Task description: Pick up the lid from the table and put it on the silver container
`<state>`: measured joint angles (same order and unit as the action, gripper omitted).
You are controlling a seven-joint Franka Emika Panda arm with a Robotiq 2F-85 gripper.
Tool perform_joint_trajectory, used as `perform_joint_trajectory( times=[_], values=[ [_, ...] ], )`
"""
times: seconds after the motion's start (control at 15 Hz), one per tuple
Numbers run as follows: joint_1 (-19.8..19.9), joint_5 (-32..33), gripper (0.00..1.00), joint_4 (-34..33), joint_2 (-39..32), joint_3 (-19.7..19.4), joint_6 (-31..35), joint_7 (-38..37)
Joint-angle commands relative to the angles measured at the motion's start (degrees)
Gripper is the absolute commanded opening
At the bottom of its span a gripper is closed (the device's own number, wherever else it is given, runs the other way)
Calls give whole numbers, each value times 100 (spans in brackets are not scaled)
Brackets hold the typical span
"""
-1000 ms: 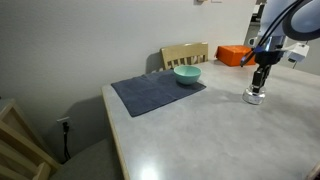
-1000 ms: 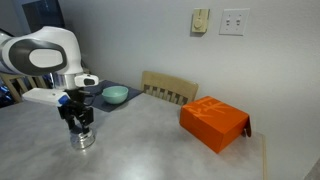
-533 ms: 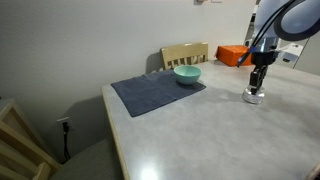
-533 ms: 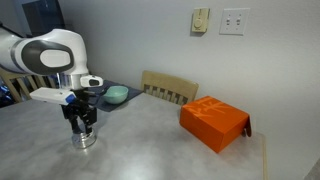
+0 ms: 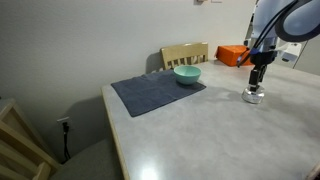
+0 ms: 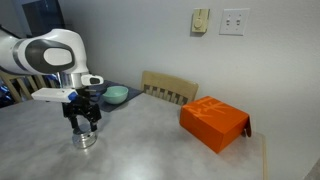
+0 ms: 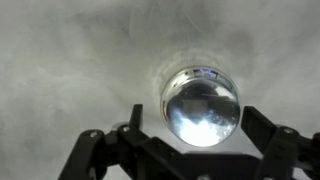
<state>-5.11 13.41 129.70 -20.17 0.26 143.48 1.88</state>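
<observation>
The silver container (image 5: 255,97) (image 6: 86,141) stands on the grey table with the shiny domed lid (image 7: 200,104) resting on top of it. My gripper (image 5: 258,82) (image 6: 83,124) hangs just above it. In the wrist view the gripper (image 7: 192,120) is open, and its two black fingers (image 7: 133,115) stand wide on either side of the lid without touching it. Nothing is held.
A teal bowl (image 5: 187,74) (image 6: 116,95) sits on a dark mat (image 5: 157,92). An orange box (image 5: 233,54) (image 6: 214,122) lies on the table. A wooden chair (image 5: 185,54) (image 6: 170,88) stands behind the table, against the wall.
The gripper was partly open low on the lid at the container. Now the jaws have opened, the lid stays on the container, and the hand has moved slightly sideways.
</observation>
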Motion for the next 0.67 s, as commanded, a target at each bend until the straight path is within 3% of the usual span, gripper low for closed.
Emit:
perform_joint_trajectory(
  times=[0.0, 0.33, 0.47, 0.6],
  values=[
    [-86, 293, 100, 318, 410, -73, 70, -228],
    [-45, 543, 100, 708, 879, -87, 30, -533],
    [125, 136, 100, 837, 1005, 2, -312, -182],
    [17, 325, 100, 601, 791, -12, -140, -414]
  ],
)
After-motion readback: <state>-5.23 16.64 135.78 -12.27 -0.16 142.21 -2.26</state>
